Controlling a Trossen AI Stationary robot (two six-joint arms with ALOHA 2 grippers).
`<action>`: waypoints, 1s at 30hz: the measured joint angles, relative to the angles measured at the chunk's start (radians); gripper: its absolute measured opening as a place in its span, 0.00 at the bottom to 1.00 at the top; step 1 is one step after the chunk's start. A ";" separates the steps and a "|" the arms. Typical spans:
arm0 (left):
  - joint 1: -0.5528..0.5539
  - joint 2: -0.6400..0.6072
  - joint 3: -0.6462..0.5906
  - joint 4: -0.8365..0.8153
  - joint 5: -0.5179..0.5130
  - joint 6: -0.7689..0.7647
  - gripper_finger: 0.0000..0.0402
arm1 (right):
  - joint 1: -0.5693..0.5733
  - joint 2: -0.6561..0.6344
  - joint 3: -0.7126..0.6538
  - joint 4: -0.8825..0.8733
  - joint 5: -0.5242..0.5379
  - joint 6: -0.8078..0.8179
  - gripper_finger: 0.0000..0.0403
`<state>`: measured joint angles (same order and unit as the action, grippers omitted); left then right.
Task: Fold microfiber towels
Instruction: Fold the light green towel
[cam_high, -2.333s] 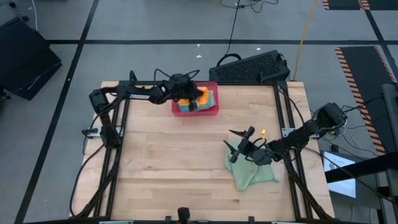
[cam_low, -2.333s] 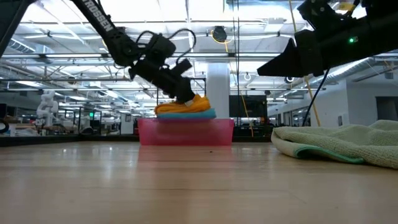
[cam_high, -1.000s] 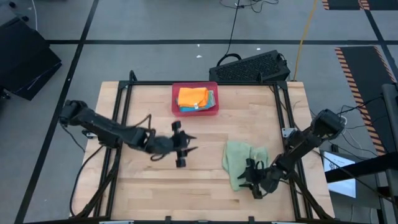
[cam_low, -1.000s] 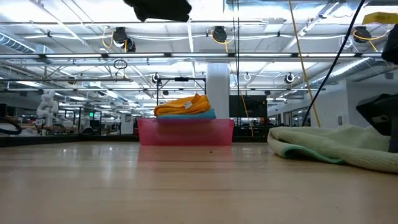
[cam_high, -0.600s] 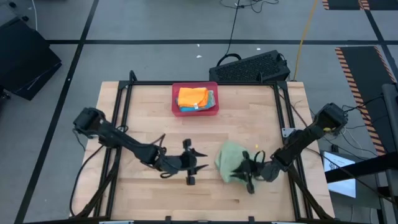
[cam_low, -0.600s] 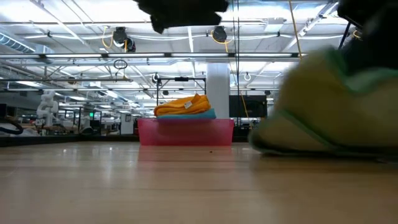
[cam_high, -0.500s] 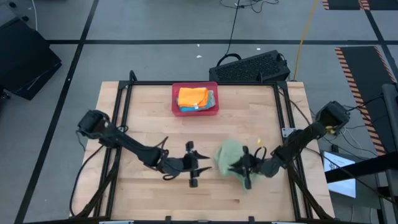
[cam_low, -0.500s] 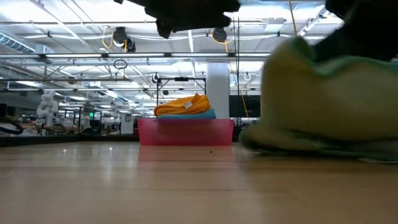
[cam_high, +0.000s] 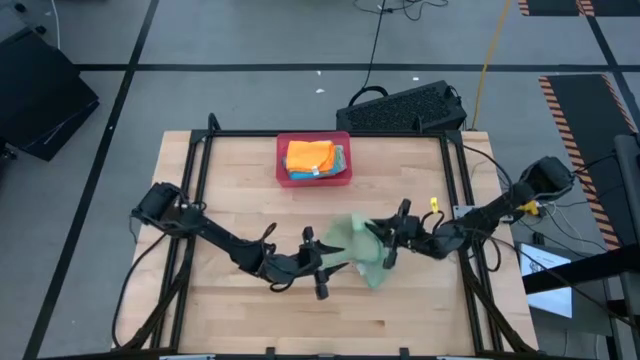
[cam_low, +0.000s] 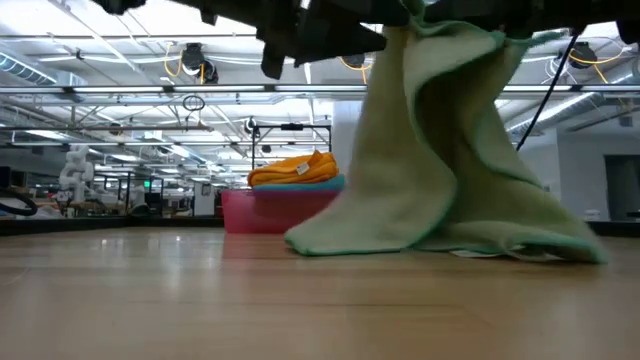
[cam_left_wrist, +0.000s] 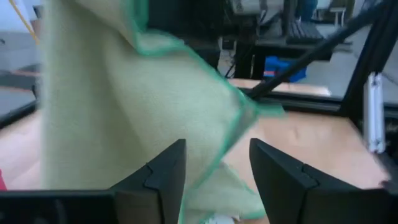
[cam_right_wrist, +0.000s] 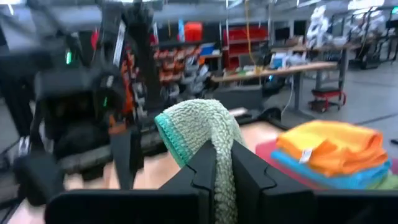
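Right hand (cam_high: 388, 240), clamped on a light green microfiber towel (cam_high: 355, 245), holds it raised near the bench (cam_high: 240, 180) centre, its lower edge trailing on the wood. Left hand (cam_high: 318, 262), fingers parted and empty, hovers just beside the towel at its 8 o'clock. Folded orange towel (cam_high: 309, 155) tops the stack in the pink-red tray (cam_high: 312, 180) at the bench's 12 o'clock edge.

Your overhead camera looks straight down on the whole table (cam_high: 320, 195), your low one sits level at tabletop height, both wrist cameras ride close, all sharing the green towel (cam_low: 450, 150).
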<state>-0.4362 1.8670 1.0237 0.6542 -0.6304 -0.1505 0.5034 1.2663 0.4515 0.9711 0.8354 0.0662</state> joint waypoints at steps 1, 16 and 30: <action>0.002 0.010 0.000 0.015 0.000 0.027 0.45 | -0.010 0.000 0.000 0.019 -0.008 -0.013 0.06; 0.045 0.272 0.174 0.163 -0.431 0.620 0.71 | -0.127 0.000 0.000 0.079 -0.050 -0.052 0.06; 0.026 0.169 0.198 0.104 -0.592 0.762 0.04 | -0.105 0.000 0.000 -0.193 -0.160 0.145 0.10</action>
<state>-0.4106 2.0357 1.2213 0.7587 -1.2221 0.6119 0.3989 1.2659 0.4515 0.7782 0.6755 0.2114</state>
